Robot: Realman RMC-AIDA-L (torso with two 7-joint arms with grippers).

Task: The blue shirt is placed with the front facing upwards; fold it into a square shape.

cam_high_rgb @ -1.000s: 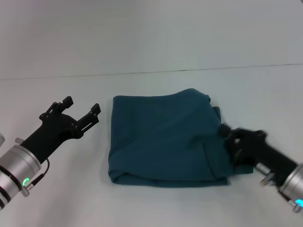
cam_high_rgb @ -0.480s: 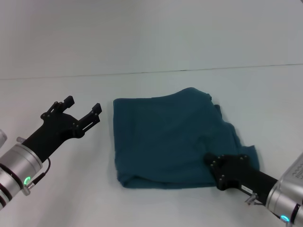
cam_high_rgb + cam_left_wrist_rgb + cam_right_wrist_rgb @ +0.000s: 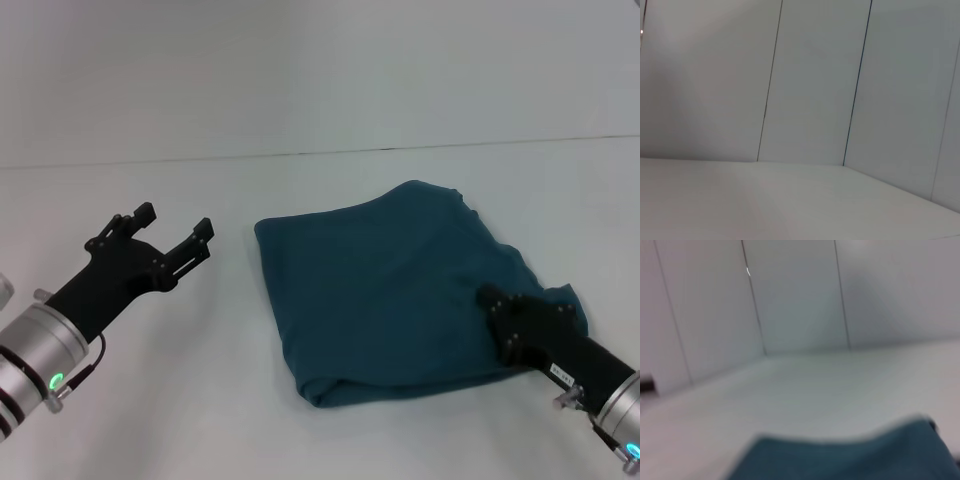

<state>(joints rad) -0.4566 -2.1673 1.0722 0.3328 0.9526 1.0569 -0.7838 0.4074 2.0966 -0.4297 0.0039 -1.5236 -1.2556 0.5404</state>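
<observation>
The blue shirt [image 3: 390,280] lies on the white table as a folded, roughly square teal bundle with rumpled edges, and no lettering shows. At its near right corner my right gripper [image 3: 503,312] is shut on the cloth. The right wrist view shows a blurred stretch of the blue shirt [image 3: 850,455]. My left gripper [image 3: 175,223] hovers open over bare table to the left of the shirt, a short gap from its left edge, holding nothing. The left wrist view shows only table and wall.
The white table [image 3: 300,440] runs back to a pale wall [image 3: 320,70] behind the shirt. Bare table surface lies to the left, to the right and in front of the shirt.
The right gripper has swung from the shirt's right side to its near right corner and moved right, and the whole folded shirt has shifted right and turned slightly. The left arm has stayed put.
</observation>
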